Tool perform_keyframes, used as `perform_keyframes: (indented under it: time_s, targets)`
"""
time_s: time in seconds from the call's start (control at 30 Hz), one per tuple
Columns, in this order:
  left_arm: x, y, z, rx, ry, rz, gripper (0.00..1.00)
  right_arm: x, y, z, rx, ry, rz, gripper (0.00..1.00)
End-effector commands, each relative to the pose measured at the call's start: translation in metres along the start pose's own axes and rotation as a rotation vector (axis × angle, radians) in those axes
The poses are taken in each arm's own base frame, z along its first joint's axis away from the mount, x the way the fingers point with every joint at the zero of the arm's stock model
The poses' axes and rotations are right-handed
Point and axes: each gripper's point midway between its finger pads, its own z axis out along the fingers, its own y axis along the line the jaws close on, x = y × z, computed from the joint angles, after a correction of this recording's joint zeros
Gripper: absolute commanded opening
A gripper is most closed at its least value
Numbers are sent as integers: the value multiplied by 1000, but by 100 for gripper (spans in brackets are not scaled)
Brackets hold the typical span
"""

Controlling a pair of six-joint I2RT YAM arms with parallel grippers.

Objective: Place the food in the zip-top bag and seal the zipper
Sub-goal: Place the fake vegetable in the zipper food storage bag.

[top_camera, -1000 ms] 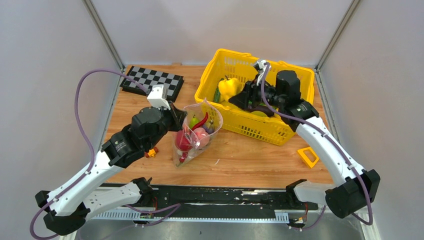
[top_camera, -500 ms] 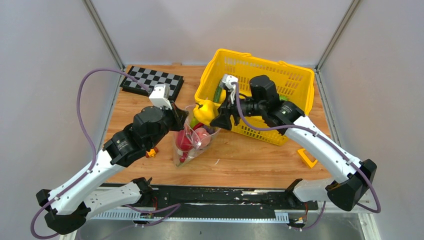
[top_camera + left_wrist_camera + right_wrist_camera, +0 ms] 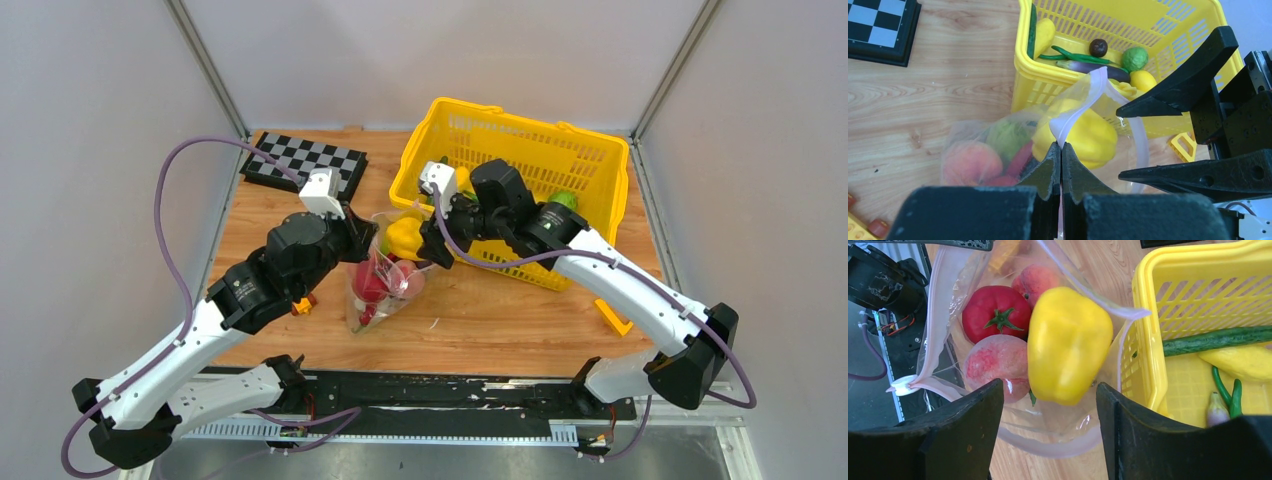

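Over the wooden table [image 3: 500, 325], my left gripper [image 3: 1061, 162] is pinched tight on the zipper [image 3: 1079, 106], the pink strip along the mouth of the zip-top bag [image 3: 383, 292]. It holds that edge up, and the mouth gapes toward the yellow basket [image 3: 520, 142]. The bag stands between my two arms at the basket's near-left corner, and in the right wrist view its far rim lies against the basket wall. My right gripper [image 3: 1048, 386] hangs directly over the opening, its black fingers [image 3: 968, 435] spread wider than the yellow pepper [image 3: 1068, 340] below them. There is a clear gap on one side, so they grip nothing. The pepper sits in the bag's mouth on top of a red tomato [image 3: 995, 312] and two peaches [image 3: 998, 365]. The zipper's small white slider [image 3: 902, 385] hangs at the strip's end, at the left of my right wrist view, and the bag is unsealed. More food lies in the basket: a cucumber [image 3: 1218, 338], green beans [image 3: 1073, 54], a purple eggplant [image 3: 1090, 66], a lemon [image 3: 1143, 80], a green round piece [image 3: 1134, 58] and a dark round one [image 3: 1098, 47]. A chessboard [image 3: 305, 160] lies at the table's far-left corner, and an orange toy block [image 3: 303, 303] peeks out beside my left arm.
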Motion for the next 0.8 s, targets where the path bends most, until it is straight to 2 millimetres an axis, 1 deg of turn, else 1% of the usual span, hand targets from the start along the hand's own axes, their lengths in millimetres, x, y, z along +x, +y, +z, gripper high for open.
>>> perform_keyframes:
  time_s: [0.0, 0.07, 0.13, 0.17, 0.23, 0.37, 0.57, 0.7, 0.77]
  targets:
    - [-16, -9, -2, 31, -54, -38, 0, -27, 0, -5, 20, -71, -57, 69]
    - [-16, -9, -1, 32, -55, -39, 0, -26, 2, -1, 1, -68, -58, 65]
    - [-16, -9, -1, 31, -53, -35, 0, -21, 5, 5, -18, -47, -52, 52]
    - [-16, -9, -1, 32, -53, -35, 0, -20, 5, 7, -29, -39, -52, 49]
    - [-16, -9, 0, 32, -53, -34, 0, -17, 8, 11, -49, -27, -49, 46]
    - [-15, -10, 1, 35, -49, -32, 0, -13, 10, 21, -75, -3, -32, 42]
    - [-12, -12, 2, 42, -38, -35, 0, -20, 19, 40, -131, -31, 8, 44]
    - [-11, -13, 2, 48, -39, -43, 0, -23, 16, 55, -125, -49, 34, 45]
    - [-11, -12, 1, 45, -41, -43, 0, -24, 12, 59, -105, -51, 52, 45]
